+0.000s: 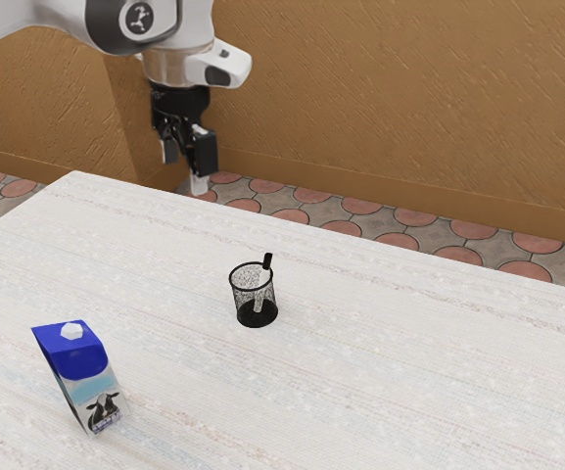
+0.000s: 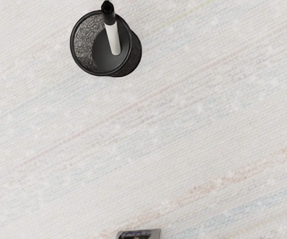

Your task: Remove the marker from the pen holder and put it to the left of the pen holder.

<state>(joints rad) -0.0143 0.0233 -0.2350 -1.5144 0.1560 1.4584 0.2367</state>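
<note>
Marker (image 1: 267, 262) was inside the pen holder (image 1: 255, 313), below the gripper (image 1: 184, 173) and well apart from its fingers (image 1: 205, 154), off toward the exterior view's right of them. It leaned on the rim, black end sticking up above it, white body slanting down inside. Neither finger touched it. Fingers stood apart with a gap between them, nothing gripped, pointing down.

Holder was black mesh, round, upright on the table (image 1: 390, 362), also lower than the fingers and clear of them.

Milk carton (image 1: 78, 367), blue top, white cap, cow picture, was on the table too, lower than the fingers, nearer the exterior camera than they were and toward that view's left of the holder. It was well apart from holder and fingers.

Table was whitish with faint streaks. Brown wall (image 1: 390, 98) and tiled floor (image 1: 360, 223) were behind the table in the exterior view.
</note>
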